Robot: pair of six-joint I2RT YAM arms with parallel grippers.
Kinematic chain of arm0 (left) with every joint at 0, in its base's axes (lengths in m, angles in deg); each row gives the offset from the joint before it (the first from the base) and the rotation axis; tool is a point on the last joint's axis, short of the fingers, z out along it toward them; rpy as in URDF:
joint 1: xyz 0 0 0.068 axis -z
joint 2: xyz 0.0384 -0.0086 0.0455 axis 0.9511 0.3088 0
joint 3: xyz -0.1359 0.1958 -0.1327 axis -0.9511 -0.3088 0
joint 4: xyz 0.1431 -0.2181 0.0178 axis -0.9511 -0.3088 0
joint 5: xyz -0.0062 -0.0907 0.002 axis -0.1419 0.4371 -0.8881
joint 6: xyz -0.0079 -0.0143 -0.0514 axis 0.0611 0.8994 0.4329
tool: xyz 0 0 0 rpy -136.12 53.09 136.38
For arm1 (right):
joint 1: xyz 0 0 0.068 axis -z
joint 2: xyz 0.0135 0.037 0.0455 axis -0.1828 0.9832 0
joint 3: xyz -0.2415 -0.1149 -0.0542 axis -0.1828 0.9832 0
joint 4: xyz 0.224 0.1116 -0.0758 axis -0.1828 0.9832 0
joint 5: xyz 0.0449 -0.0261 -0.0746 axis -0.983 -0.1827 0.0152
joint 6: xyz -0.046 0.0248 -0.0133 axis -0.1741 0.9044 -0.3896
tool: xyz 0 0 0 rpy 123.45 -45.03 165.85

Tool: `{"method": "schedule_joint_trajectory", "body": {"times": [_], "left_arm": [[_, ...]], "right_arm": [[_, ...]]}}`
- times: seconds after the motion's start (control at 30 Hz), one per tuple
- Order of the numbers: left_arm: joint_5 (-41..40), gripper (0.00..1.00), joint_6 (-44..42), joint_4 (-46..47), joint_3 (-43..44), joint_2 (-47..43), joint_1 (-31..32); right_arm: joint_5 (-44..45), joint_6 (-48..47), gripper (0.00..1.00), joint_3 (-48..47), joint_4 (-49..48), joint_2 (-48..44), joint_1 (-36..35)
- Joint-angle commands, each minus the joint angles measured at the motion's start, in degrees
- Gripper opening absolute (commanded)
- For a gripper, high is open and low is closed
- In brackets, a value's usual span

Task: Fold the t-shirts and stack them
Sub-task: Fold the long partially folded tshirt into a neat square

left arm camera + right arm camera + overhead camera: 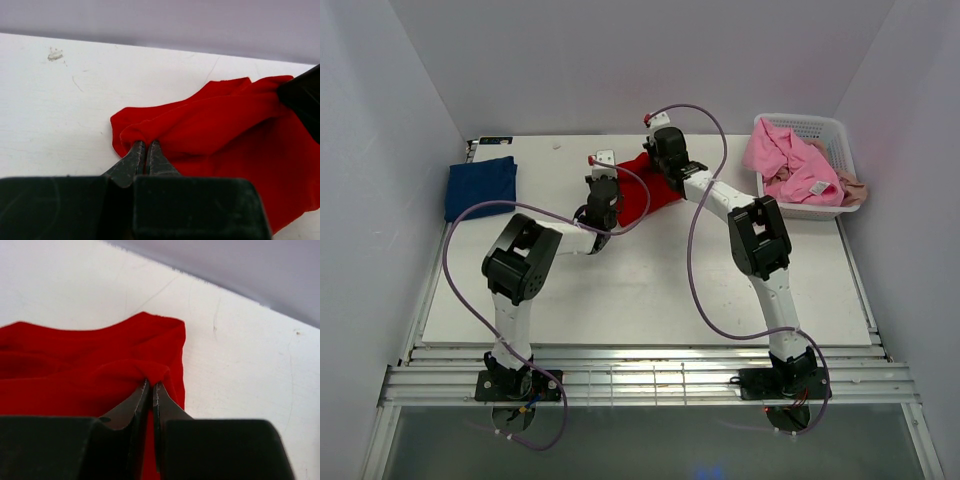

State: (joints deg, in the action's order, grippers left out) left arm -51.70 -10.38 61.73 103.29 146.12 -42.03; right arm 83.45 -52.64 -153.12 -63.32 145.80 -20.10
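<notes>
Left fingers pinched shut on a bunched corner of the red t-shirt. Right fingers nipped closed on another edge. I see it rumpled on the bench, far side. Navy t-shirt folded at left, pink t-shirts in the basket.

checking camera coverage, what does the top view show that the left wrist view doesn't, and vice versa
Only the top external view: the navy t-shirt at the table's far left, the white basket at the far right holding a pink t-shirt, and both arms whole. Only the left wrist view: close up, the left fingers shut on a bunched edge fold of the red t-shirt. Both: the red t-shirt and the white table.
</notes>
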Motion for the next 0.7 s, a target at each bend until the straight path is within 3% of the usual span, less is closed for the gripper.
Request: {"method": "schedule_joint_trajectory", "body": {"times": [0.0, 0.17, 0.2, 0.23, 0.3, 0.33, 0.37, 0.53, 0.67], "left_arm": [[-1.67, 0.0, -1.99, 5.4, 2.78, 0.51, -0.8], [-1.67, 0.0, -4.1, 5.76, 7.79, 6.22, -1.76], [-1.5, 0.05, -4.54, 5.5, 9.45, 7.97, -1.85], [-1.5, 0.17, -4.89, 5.32, 10.25, 8.94, -1.94], [-4.03, 0.58, -6.55, 5.06, 11.92, 11.4, -2.03], [-5.53, 0.92, -6.91, 5.23, 13.06, 11.85, -2.03], [-7.98, 0.98, -7.0, 5.93, 13.07, 11.77, -2.03], [-10.99, 0.98, -14.29, 18.85, 5.88, 3.78, -1.5], [-10.56, 0.98, -14.92, 19.03, 4.02, -0.62, -0.01]], "right_arm": [[1.37, -0.56, 0.1, -3.69, -7.3, 0.87, 0.66], [1.73, -1.34, 0.13, -8.52, -7.66, 5.35, 0.92], [1.38, -1.43, 0.23, -9.92, -7.57, 6.84, 1.01], [0.94, -1.78, 0.47, -10.19, -8.0, 7.37, 1.1], [-1.17, -2.84, 0.64, -9.41, -10.28, 8.25, 1.36], [-1.52, -3.19, 0.78, -8.45, -11.34, 8.08, 1.45], [-0.92, -3.63, 0.79, -7.13, -12.56, 7.56, 1.71], [-0.21, -4.33, 0.81, 14.12, -28.12, -6.05, 2.24], [-2.75, -4.16, 0.82, 19.16, -28.05, -11.95, 2.07]]}}
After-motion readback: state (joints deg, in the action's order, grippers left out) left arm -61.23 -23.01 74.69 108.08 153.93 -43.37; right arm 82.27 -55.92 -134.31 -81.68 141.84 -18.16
